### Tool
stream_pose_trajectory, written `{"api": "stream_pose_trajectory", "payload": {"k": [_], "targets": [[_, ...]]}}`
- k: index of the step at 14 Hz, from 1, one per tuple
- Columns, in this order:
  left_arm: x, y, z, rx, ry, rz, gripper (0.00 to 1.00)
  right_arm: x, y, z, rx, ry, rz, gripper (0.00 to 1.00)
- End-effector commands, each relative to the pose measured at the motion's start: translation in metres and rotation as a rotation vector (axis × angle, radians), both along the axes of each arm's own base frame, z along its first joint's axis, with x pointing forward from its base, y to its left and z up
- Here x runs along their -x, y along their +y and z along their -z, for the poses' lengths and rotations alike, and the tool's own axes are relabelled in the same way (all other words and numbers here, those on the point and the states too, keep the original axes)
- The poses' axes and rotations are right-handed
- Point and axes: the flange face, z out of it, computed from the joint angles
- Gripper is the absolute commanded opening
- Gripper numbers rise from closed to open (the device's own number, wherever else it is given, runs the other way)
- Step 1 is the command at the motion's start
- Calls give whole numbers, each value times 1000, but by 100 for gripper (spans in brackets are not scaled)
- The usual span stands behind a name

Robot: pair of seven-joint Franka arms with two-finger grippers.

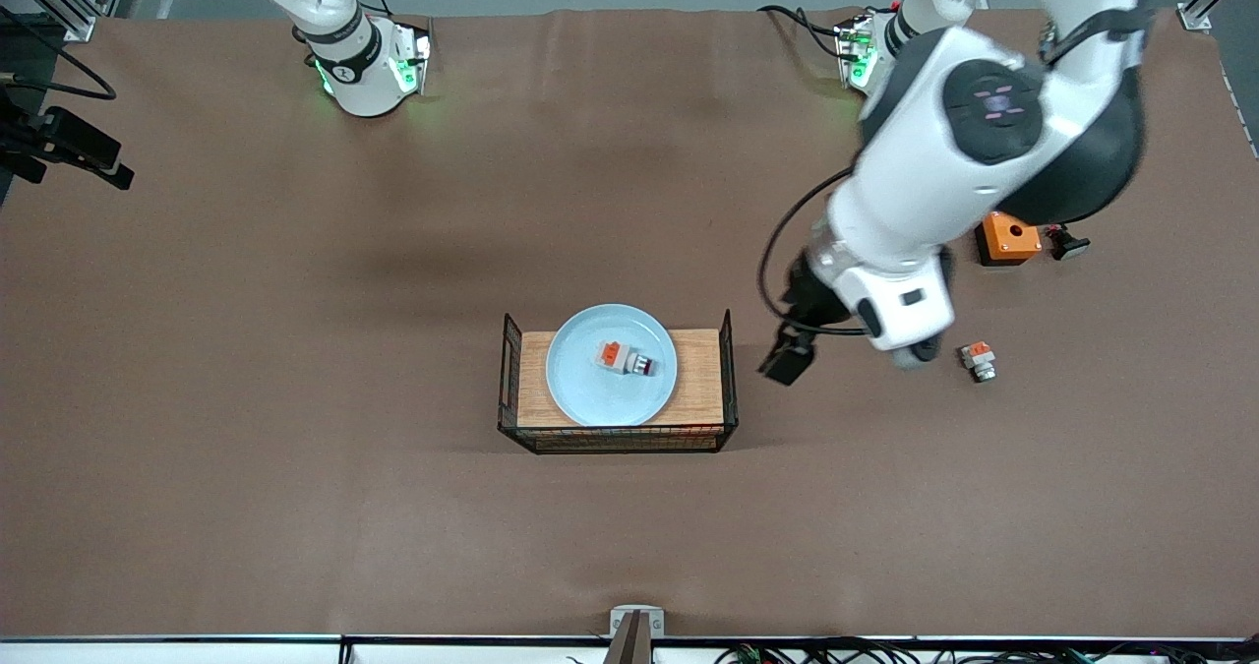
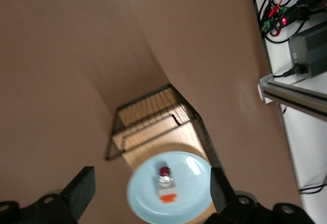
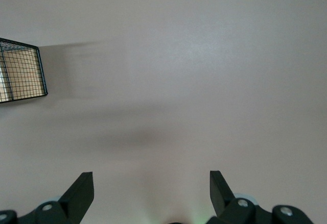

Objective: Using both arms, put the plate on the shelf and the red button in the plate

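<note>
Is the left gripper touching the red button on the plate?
Apart. In the left wrist view the open left gripper is raised above the plate, and the red button lies alone on it, clear of both jaws.

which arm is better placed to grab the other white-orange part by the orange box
Left. Its open gripper hangs just off the rack, near that part. The right gripper, open too, waits over bare table.

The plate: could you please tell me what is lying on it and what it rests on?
The red button lies on the plate, which rests on a wooden board in a wire rack. The board beneath the plate is visible around it.
</note>
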Motion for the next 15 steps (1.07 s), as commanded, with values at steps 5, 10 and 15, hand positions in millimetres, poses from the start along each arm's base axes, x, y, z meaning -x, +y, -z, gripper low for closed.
{"api": "stream_pose_trajectory", "payload": {"k": [5, 10, 15], "targets": [[52, 133, -2, -88, 6, 525, 99, 14, -11, 0, -13, -9, 18, 100], [55, 209, -2, -109, -20, 707, 99, 18, -15, 7, -14, -21, 24, 100], [54, 263, -9, -125, -36, 855, 99, 18, -12, 7, 4, -22, -8, 100]]}}
